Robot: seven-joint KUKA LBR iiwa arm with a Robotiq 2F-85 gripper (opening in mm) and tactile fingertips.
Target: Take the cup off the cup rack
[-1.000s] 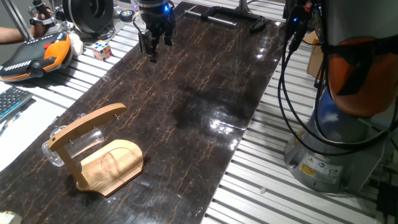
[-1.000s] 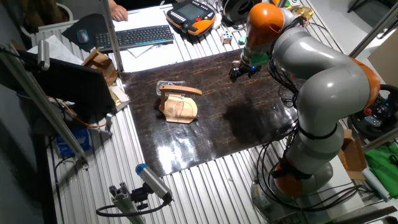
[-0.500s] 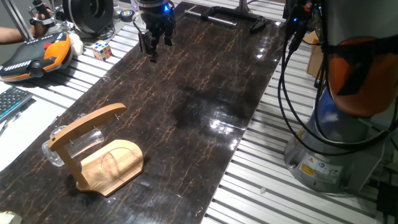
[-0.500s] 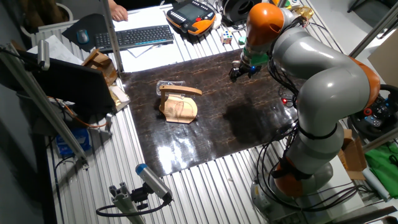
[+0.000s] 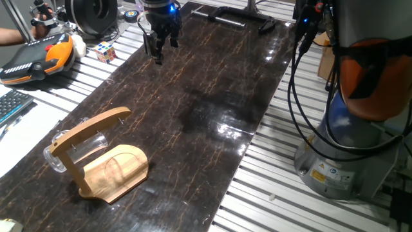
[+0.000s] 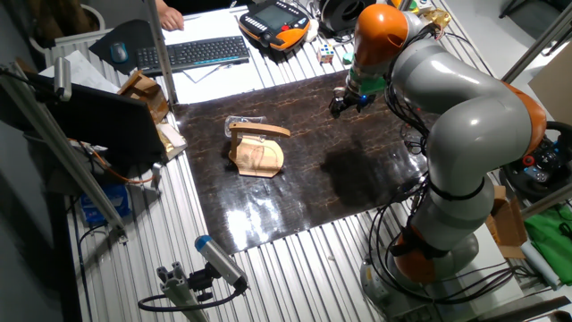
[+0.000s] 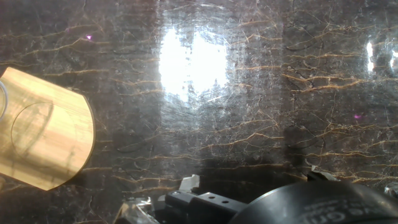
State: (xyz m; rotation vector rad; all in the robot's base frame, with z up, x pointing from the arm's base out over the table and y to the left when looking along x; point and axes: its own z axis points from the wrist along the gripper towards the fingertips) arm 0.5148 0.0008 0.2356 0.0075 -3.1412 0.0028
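— Where is the gripper (image 5: 158, 50), and what does it hold?

— Near the top of one fixed view, left of centre, hanging over the far end of the dark marbled table (image 5: 212, 84). Its fingers point down with a wide gap between them, and nothing is in that gap.

— And the cup rack (image 5: 106, 161)?

— Well apart from it, in the lower left of that frame. Its rounded base lies flat on the table and the slanted arm rises toward the upper right.

— The cup (image 5: 71, 149)?

— Clear glass, hard to make out, hanging under the arm at the rack's left side.

— The other views?

— In the other fixed view the rack (image 6: 256, 150) sits left of centre and the gripper (image 6: 344, 103) upper right of it. The hand view shows the rack's base (image 7: 43, 137) at the left edge.
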